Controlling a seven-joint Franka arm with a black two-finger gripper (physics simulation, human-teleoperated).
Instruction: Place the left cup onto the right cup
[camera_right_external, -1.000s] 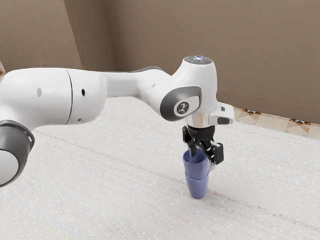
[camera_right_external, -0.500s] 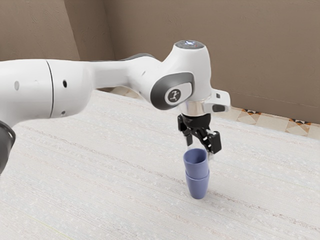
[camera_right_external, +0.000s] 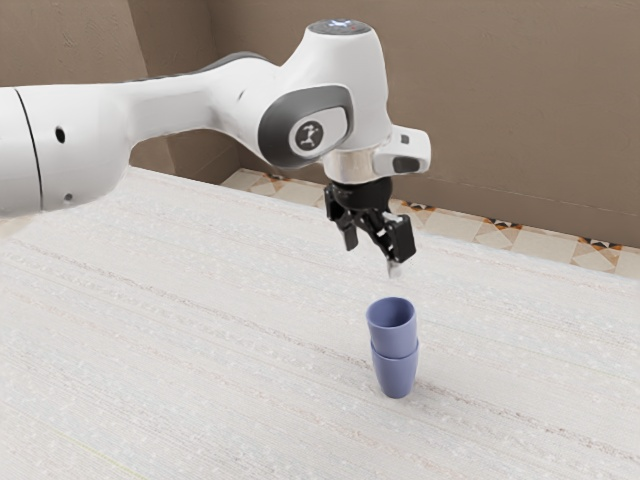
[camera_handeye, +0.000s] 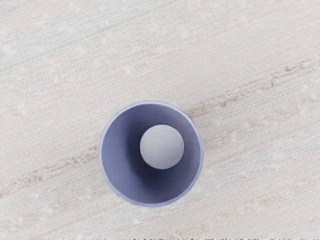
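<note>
Two blue-violet cups stand nested on the pale table: the upper cup (camera_right_external: 391, 324) sits upright inside the lower cup (camera_right_external: 395, 374). My black gripper (camera_right_external: 381, 249) hangs open a short way above the stack, slightly toward the exterior view's left, touching neither cup. In the wrist view I look straight down into the upper cup (camera_handeye: 150, 152), with its pale round bottom visible inside the rim.
The woven, cream-coloured table (camera_right_external: 200, 330) spreads wide around the stack. A brown wall (camera_right_external: 500, 90) and a strip of patterned floor (camera_right_external: 540, 240) lie behind the table's far edge.
My gripper has let go of the upper cup and risen from around its rim, drifting toward the exterior view's left. The nested cups have stayed put.
</note>
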